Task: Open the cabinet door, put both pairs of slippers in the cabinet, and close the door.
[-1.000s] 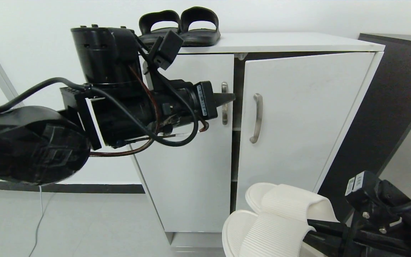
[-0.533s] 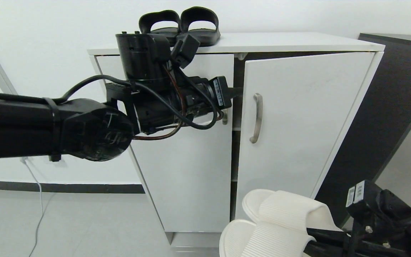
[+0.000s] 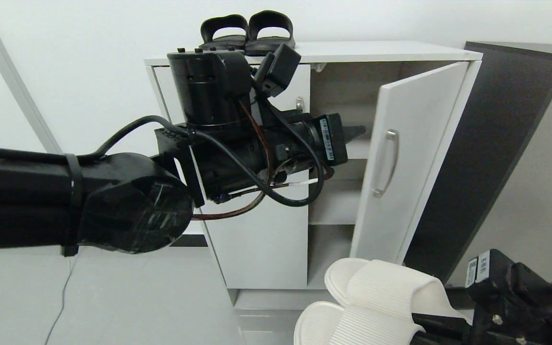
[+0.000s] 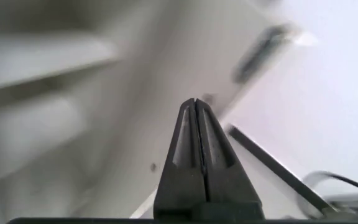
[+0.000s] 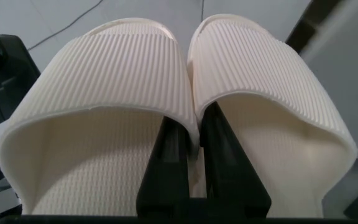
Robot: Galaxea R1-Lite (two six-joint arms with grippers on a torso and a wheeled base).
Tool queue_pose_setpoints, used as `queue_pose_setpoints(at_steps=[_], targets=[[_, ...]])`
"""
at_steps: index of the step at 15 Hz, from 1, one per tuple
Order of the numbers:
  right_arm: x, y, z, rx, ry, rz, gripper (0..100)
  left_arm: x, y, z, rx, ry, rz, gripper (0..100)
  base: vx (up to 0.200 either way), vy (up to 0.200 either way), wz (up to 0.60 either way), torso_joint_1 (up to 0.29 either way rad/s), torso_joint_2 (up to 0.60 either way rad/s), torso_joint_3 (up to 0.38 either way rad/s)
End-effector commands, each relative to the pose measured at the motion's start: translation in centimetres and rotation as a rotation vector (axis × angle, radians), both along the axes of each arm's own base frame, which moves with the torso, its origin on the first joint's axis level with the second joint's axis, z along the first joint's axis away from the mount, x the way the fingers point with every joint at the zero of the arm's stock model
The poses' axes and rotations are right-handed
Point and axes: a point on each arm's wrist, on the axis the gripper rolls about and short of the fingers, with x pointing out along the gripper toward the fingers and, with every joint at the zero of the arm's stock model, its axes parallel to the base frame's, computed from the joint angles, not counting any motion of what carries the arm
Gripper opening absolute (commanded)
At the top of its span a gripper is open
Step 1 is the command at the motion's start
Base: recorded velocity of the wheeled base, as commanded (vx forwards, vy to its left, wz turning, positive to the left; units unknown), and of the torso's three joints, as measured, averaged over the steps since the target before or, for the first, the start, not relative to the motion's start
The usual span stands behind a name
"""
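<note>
Judging by how things lie, step 1 is done: the cabinet [image 3: 376, 48] has its right door [image 3: 419, 143] swung out approx halfway, the handle [image 3: 385, 163] facing fwd, and the shelves [image 3: 336, 206] inside show in the gap; the left door [image 3: 257, 249] is shut. The left gripper [image 3: 355, 130] sits level w/ the upper shelf, in front of the opening btwn the two doors and apart from the handle. The wrist view has its fingers [image 4: 184, 155] pressed flat together w/ nothing btwn them, so clenched & holding nothing. The right gripper [image 5: 194, 121] is low at the robot's right, near the cabinet's foot, pinched on the white slippers [image 3: 376, 297]: the jaws clamp the two touching inner walls of the pair, straps up, so both shoes ride as one. The black slippers [image 3: 247, 31] lie side by side on the cabinet top, above the left door, untouched. So neither pair is in yet; roughly a third done, imo. Left to do: white pair onto a shelf, let go, fetch the black pair from the top & shelve it too, then push the door shut. The door prob. wants to be wider open first, since its edge stands close to the path the white pair must take, & the left arm itself hangs across the opening.
</note>
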Motion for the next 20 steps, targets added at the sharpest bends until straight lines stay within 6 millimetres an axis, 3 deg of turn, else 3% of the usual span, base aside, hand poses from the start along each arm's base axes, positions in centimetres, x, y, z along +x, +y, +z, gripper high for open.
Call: queue_pose_setpoints(at_steps=[1, 3, 7, 9, 10, 11, 12, 14, 17, 20], targets=[[0.0, 0.0, 0.0, -0.001, 0.001, 0.002, 0, -1.2, -0.1, 0.5, -0.015, -0.017, -0.025, 0, -0.200, 0.000, 0.00, 0.002, 0.00, 0.007], [0.0, 0.0, 0.0, 0.001, -0.001, 0.001, 0, -1.1, 0.1, 0.4, -0.013, -0.014, -0.016, 0, -0.100, 0.000, 0.00, -0.001, 0.00, 0.001], [0.1, 0.1, 0.1, 0.006, -0.003, -0.003, 0, -2.5, 4.5, -0.8, 0.059, -0.019, 0.061, 0, 0.000, 0.000, 0.00, 0.000, 0.00, 0.000], [0.6, 0.3, 0.2, 0.009, 0.000, -0.020, 0, -6.3, 9.2, -1.8, 0.099, -0.023, 0.117, 0, 0.000, 0.000, 0.00, 0.000, 0.00, 0.000], [0.7, 0.4, 0.2, 0.007, 0.001, -0.024, 0, -7.0, 10.2, -2.0, 0.103, -0.025, 0.131, 0, 0.000, 0.000, 0.00, 0.000, 0.00, 0.000], [1.0, 0.3, 0.4, 0.013, -0.002, -0.042, 0, -10.1, 13.5, -3.2, 0.117, -0.024, 0.182, 0, 0.000, 0.000, 0.00, 0.000, 0.00, 0.000], [1.2, 0.3, 0.5, 0.016, -0.002, -0.051, 0, -11.7, 15.0, -4.1, 0.134, -0.020, 0.229, 0, 0.000, 0.000, 0.00, 0.000, 0.00, 0.000], [1.6, 0.1, 0.6, 0.023, -0.004, -0.072, 0, -16.9, 18.9, -7.1, 0.204, -0.010, 0.414, 0, 0.000, 0.000, 0.00, 0.000, 0.00, 0.000], [2.2, 0.3, 0.5, 0.015, 0.003, -0.093, 0, -22.4, 23.0, -9.9, 0.241, -0.049, 0.683, 0, 0.000, 0.000, 0.00, 0.000, 0.00, 0.000], [2.7, 0.4, 0.2, 0.009, 0.017, -0.109, 0, -27.2, 24.6, -13.2, 0.282, -0.079, 0.921, 0, 0.000, 0.000, 0.00, 0.000, 0.00, 0.000]])
